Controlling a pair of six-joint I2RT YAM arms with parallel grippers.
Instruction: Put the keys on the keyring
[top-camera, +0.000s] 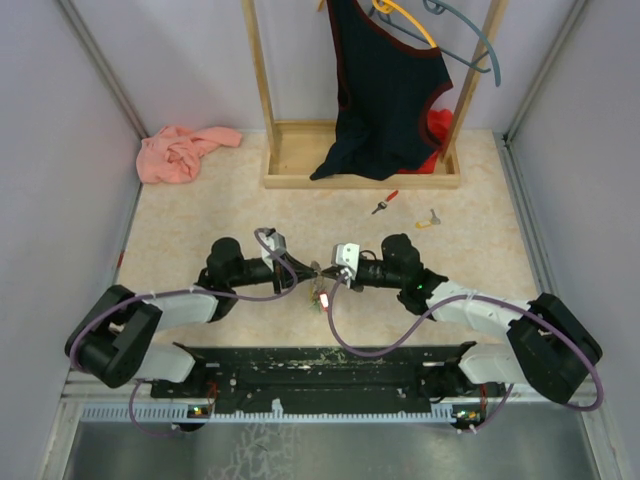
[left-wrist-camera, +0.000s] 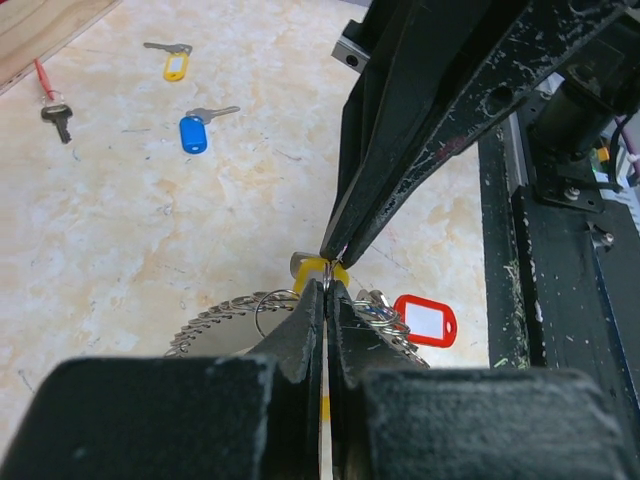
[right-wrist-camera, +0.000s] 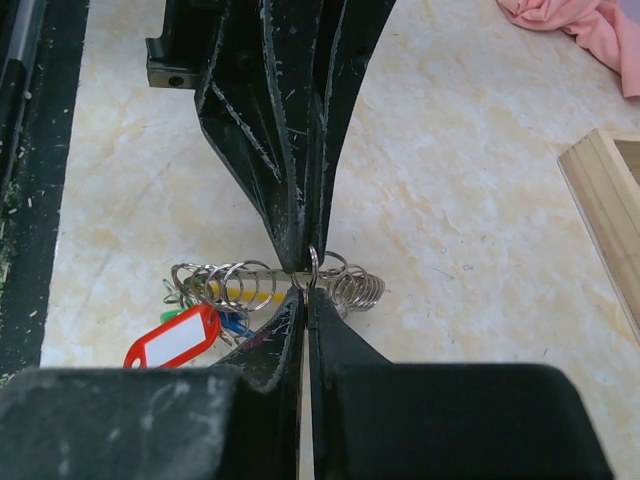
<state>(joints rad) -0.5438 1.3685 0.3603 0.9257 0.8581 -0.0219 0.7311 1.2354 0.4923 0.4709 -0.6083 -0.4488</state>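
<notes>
Left fingers (left-wrist-camera: 300, 338) and right fingers (right-wrist-camera: 272, 338) meet tip to tip, both clenched on one loop of the keyring (right-wrist-camera: 250, 285). Keep the right pinch firm and open the left to take a new grip. Unthreaded keys (left-wrist-camera: 195, 132) lie well beyond the keyring.

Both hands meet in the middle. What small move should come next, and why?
Probably open the left hand to take a new grip: the left hand and right hand are both shut on the keyring, tip to tip, while the blue-tagged key lies loose, not threaded.
</notes>
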